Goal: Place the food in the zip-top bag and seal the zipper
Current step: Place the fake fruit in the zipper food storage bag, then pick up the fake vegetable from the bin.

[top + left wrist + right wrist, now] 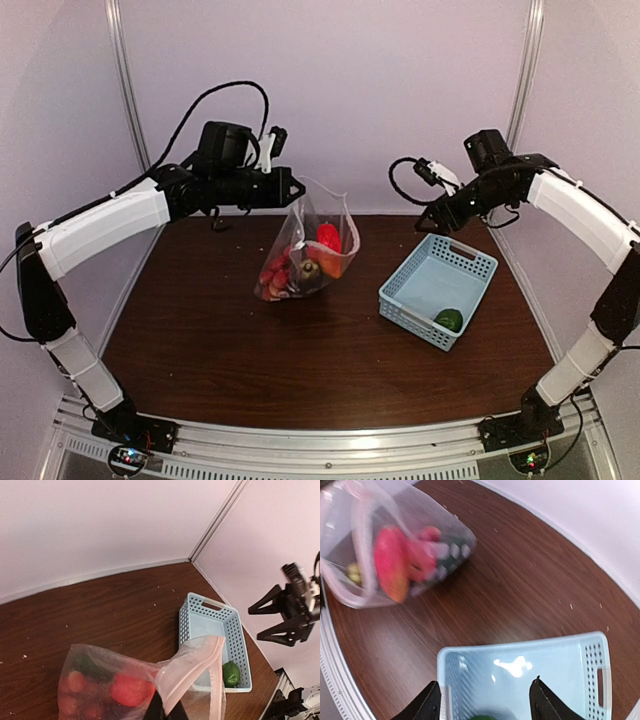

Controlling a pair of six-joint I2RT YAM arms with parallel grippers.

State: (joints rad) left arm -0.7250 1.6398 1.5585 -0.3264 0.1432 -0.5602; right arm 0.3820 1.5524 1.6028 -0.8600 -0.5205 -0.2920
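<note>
The clear zip-top bag (pixel 300 262) hangs upright over the table's middle, its mouth open. My left gripper (pixel 295 190) is shut on the bag's top edge; in the left wrist view (pixel 165 711) its fingers pinch the plastic beside the pinkish-white zipper strip (pixel 218 680). Inside the bag are a red tomato (pixel 328 237), small red fruits (pixel 274 276), an orange-red piece (pixel 332 266) and a dark piece (pixel 308 272). A green lump (pixel 449 319) lies in the light-blue basket (pixel 405 314). My right gripper (pixel 432 222) is open and empty above the basket's far end (pixel 485 700).
The basket stands at the right of the brown table, its near corner holding the green lump (pixel 230 673). The bag also shows in the right wrist view (pixel 395 545). White walls close in the back and sides. A metal rail runs along the front edge.
</note>
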